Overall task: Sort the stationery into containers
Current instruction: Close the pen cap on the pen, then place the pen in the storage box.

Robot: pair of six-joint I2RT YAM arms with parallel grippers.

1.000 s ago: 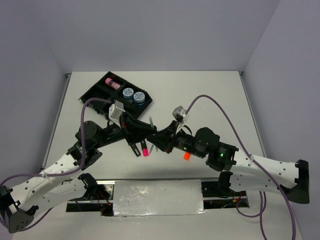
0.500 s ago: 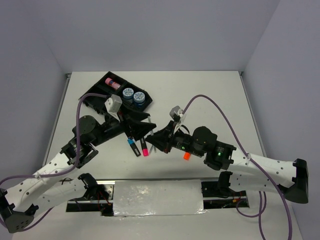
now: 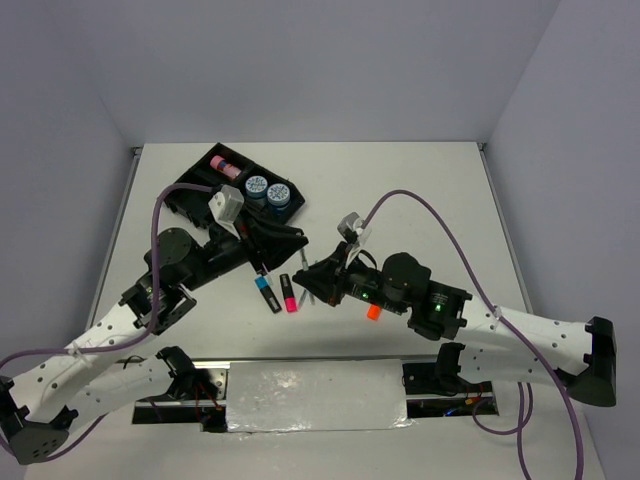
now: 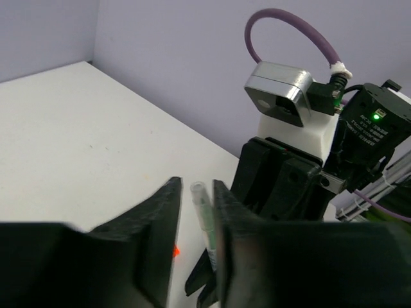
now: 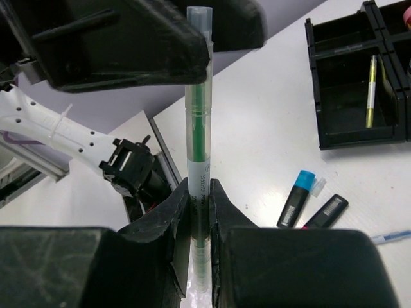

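Handover step: right gripper jaws pinch the upright green pen low down above the surface, left gripper jaws straddle its top, grip unclear; next, left must clamp before right lets go

Green pen: its lower end is lost to me between the right gripper fingers; overhead it is only a faint sliver.
Tray: cut by the right wrist view's edge; overhead, my left arm covers its near corner.
Orange highlighter: mostly under the right arm.
Blue-tipped pen: runs off frame.
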